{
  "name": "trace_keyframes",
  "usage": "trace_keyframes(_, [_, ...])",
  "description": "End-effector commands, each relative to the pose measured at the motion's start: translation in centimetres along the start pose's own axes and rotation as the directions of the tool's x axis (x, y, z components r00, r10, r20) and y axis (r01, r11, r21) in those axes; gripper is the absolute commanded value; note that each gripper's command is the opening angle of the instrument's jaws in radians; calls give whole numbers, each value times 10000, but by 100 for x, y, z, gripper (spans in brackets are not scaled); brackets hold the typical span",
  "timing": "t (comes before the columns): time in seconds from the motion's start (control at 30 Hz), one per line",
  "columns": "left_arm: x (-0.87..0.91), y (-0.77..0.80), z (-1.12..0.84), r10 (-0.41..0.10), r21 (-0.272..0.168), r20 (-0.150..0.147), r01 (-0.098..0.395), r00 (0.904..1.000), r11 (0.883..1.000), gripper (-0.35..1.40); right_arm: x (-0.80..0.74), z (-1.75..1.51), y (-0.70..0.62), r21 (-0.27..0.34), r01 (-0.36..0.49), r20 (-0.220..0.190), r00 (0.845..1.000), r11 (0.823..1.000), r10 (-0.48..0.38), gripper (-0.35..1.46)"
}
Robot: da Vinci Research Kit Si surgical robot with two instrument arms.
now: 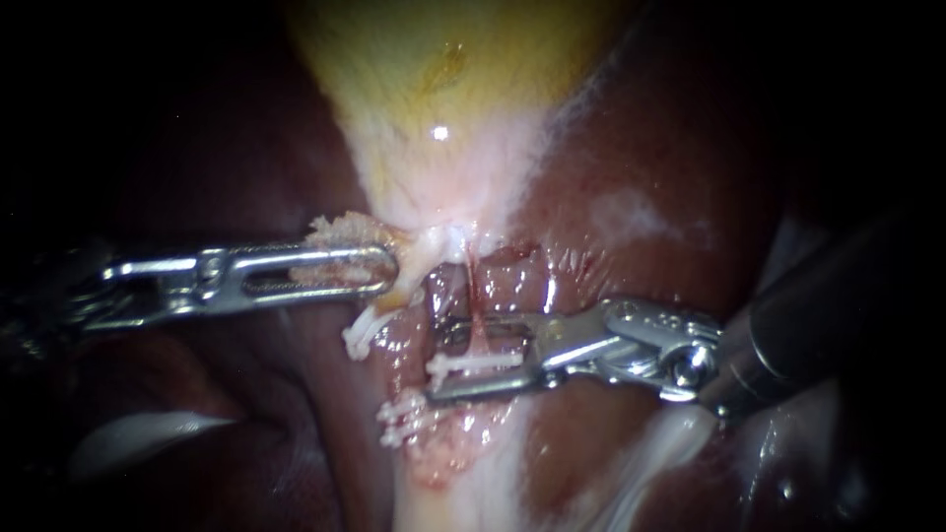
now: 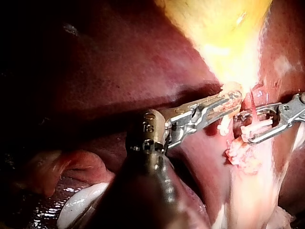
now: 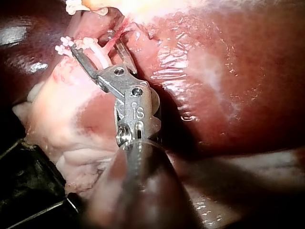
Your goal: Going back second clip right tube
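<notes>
My right instrument [image 1: 439,361] comes in from the right with its jaws open around a thin reddish tube [image 1: 477,300], the right one of two strands below the gallbladder [image 1: 434,79]. A white clip [image 1: 480,363] sits across that tube, in the gap between the jaws. My left instrument [image 1: 386,271] is shut on pale tissue at the gallbladder's neck. In the right wrist view the open jaws [image 3: 93,42] straddle the clip [image 3: 97,56]. The left wrist view shows the left jaws [image 2: 233,102] on the tissue and the right instrument [image 2: 248,128] just beyond them.
Dark red liver [image 1: 650,148] surrounds the field. Another white clip [image 1: 361,335] sits on the left strand under the left jaws, and a further one [image 1: 399,412] lies lower on frayed pale tissue. A pale band of tissue [image 1: 463,493] runs down from there.
</notes>
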Motion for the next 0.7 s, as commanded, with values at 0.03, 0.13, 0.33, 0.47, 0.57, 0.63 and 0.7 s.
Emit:
trace_keyframes(0.03, [0, 0, 0, 0, -2, 2, 0, 10000, 10000, -35, 0, -3, -1, 10, 158, 11, 9999, 9999, -158, 50])
trace_keyframes(0.13, [0, 0, -1, 0, -1, 2, 0, 10000, 10000, -35, -1, -13, -2, -169, 986, 76, 9951, 9950, -985, 50])
trace_keyframes(0.33, [0, 0, -1, 0, -1, 1, 0, 10000, 10000, -35, 8, -46, -2, -467, 1618, 185, 9868, 9857, -1611, 50])
trace_keyframes(0.47, [0, 0, -1, 0, 0, 1, 0, 10000, 10000, -35, 20, -71, -7, -374, 1977, 224, 9801, 9795, -1970, 50])
trace_keyframes(0.57, [0, 0, -1, 0, 0, 1, 0, 10000, 10000, -35, 33, -91, -13, -270, 2338, 250, 9721, 9719, -2332, 50])
trace_keyframes(0.63, [0, 0, -1, 0, 0, 1, 0, 10000, 10000, -35, 43, -104, -18, -240, 2608, 276, 9652, 9651, -2602, 50])
trace_keyframes(0.7, [0, 0, -1, 0, 0, 1, 0, 10000, 10000, -35, 51, -113, -22, -248, 2762, 300, 9608, 9608, -2755, 50])
